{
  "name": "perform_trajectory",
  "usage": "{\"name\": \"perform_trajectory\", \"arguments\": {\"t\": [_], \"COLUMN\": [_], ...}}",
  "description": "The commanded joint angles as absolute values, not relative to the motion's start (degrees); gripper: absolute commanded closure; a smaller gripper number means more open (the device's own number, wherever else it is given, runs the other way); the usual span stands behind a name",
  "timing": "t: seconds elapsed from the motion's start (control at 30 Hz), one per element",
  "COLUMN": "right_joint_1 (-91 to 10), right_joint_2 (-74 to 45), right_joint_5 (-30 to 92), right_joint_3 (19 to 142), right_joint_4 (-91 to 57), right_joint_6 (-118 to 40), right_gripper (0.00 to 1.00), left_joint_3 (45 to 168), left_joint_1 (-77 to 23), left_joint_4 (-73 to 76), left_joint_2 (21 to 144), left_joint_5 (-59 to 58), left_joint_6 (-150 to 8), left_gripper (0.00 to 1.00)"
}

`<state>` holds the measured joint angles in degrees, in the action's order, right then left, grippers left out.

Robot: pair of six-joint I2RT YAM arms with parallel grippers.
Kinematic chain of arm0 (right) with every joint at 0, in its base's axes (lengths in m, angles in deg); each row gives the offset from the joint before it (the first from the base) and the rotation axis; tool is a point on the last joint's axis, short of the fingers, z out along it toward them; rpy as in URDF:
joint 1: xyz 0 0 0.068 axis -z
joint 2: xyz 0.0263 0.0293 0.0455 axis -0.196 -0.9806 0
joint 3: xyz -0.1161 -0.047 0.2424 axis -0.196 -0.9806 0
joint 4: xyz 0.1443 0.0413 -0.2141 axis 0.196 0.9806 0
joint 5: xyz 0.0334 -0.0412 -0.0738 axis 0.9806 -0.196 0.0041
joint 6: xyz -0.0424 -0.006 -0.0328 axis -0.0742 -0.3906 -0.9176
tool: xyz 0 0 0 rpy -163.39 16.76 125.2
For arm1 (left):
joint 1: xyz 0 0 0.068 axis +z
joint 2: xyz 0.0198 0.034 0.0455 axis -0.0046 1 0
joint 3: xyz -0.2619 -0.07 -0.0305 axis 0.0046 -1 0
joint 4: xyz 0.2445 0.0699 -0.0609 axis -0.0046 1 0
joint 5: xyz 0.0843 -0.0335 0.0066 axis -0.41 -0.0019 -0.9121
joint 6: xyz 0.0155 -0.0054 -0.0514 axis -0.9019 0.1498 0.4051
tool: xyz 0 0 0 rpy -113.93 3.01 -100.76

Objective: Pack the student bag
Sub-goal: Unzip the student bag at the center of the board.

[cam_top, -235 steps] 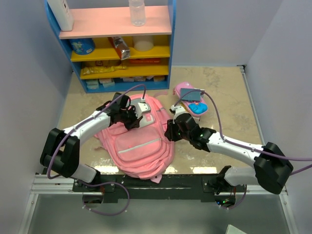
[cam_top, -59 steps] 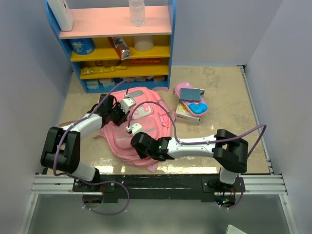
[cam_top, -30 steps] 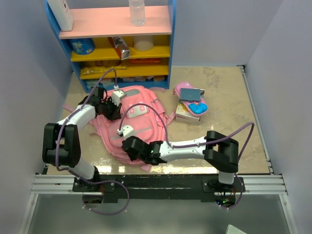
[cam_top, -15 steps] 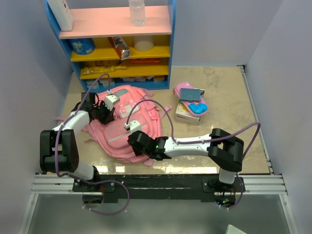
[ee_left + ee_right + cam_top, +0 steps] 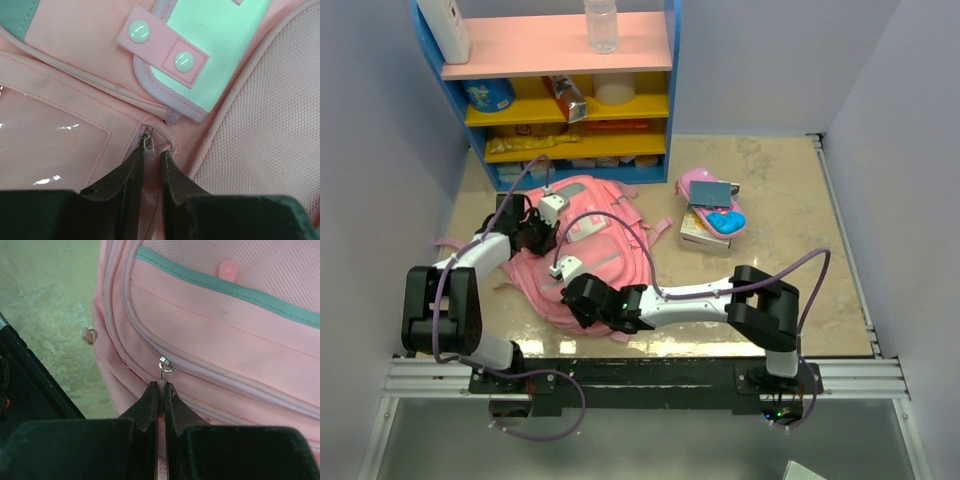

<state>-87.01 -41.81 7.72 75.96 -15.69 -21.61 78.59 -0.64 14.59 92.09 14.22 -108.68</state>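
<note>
The student bag (image 5: pixel 595 240) is a big pink backpack lying flat on the left of the table. My left gripper (image 5: pixel 534 228) rests on the bag's far left part. In the left wrist view the left gripper (image 5: pixel 151 154) is shut on a pink pull strip below a metal zip slider (image 5: pixel 147 144), beside a pale green patch (image 5: pixel 215 45). My right gripper (image 5: pixel 576 298) is at the bag's near edge. In the right wrist view the right gripper (image 5: pixel 161 384) is shut on a thin pink pull tab hanging from a zip slider (image 5: pixel 166 366) on a closed zip.
A pink oval pencil case (image 5: pixel 698 184) with a grey-blue item (image 5: pixel 712 193) on it and a book (image 5: pixel 704 234) lie right of the bag. A blue shelf unit (image 5: pixel 570 95) with goods stands at the back. The table's near edge (image 5: pixel 30 385) lies close to the right gripper.
Over the earlier frames the bag was dragged left and turned. In the last half second my right gripper moved left along the bag's near edge. The left gripper shifted slightly right.
</note>
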Motion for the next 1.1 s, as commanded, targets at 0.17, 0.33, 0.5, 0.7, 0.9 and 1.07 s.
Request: {"name": "perform_trajectory", "arguments": {"t": [0.17,0.33,0.5,0.7,0.9,1.07], "right_joint_1": [-89.35,-89.35,-89.35,-89.18,-86.64,-81.72], "right_joint_2": [-47.15,-51.02,-55.59,-54.11,-40.24,-30.13], "right_joint_5": [14.98,14.55,14.9,13.58,13.06,13.49], "right_joint_3": [85.41,91.47,98.59,96.51,81.84,71.02], "right_joint_4": [-19.08,-18.64,-18.11,-18.11,-19.43,-20.39], "right_joint_6": [-26.56,-27.97,-28.59,-30.0,-25.52,-19.65], "right_gripper": [1.0,1.0,0.94,0.56,0.27,0.28], "left_joint_3": [77.16,77.51,78.04,79.97,84.27,89.72], "left_joint_1": [-4.83,-5.71,-6.15,-6.33,-6.15,-6.32], "left_joint_4": [13.8,14.07,14.68,16.44,19.16,25.31], "left_joint_2": [95.94,96.37,96.73,96.37,95.68,92.34], "left_joint_5": [5.65,5.12,5.56,6.61,7.05,10.65], "left_joint_6": [-104.64,-104.46,-104.2,-104.11,-104.98,-106.3], "left_gripper": [1.0,1.0,1.0,1.0,0.93,0.53]}}
